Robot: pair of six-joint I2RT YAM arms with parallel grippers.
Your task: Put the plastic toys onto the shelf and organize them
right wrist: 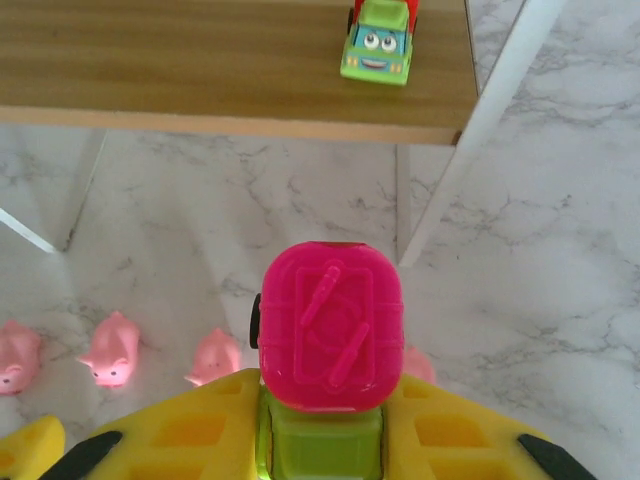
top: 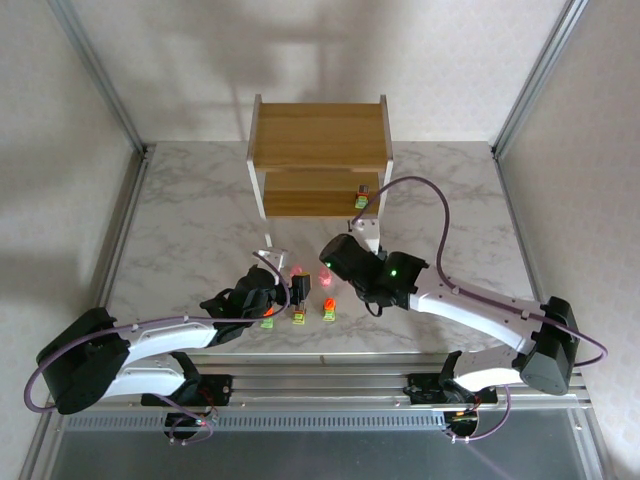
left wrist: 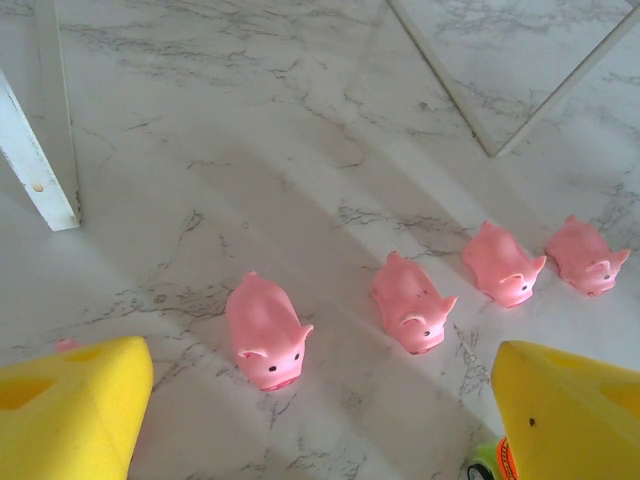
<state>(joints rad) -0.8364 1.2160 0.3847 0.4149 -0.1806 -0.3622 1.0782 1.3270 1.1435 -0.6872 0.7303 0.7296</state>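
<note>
**Landmark.** Shelf [top: 318,135]: two light wooden tiers with white side panels and legs, standing on the marble table [top: 180,230].

**Item 1.** Green truck [right wrist: 378,45], red top. It stands on the shelf's lower tier near the right end, close to the front edge, with its face turned outward.

**Item 2.** Magenta-topped truck [right wrist: 331,325], green base. It is clamped between the yellow fingers of the right gripper [right wrist: 330,440], one finger pressed to each side. It is held in front of the shelf, short of the lower tier's front edge and just left of the right front leg [right wrist: 480,130].

**Item 3.** Pink pigs, five in a row on the table in front of the shelf. The nearest pig [left wrist: 268,332] lies just beyond the tips of the left gripper [left wrist: 320,400] and is untouched. That gripper's fingers [left wrist: 70,410] are spread wide with nothing between them.

**Item 4.** Three blocky toys [top: 298,317], green bases. They sit in a row on the table, farther from the shelf than the pigs.
</note>
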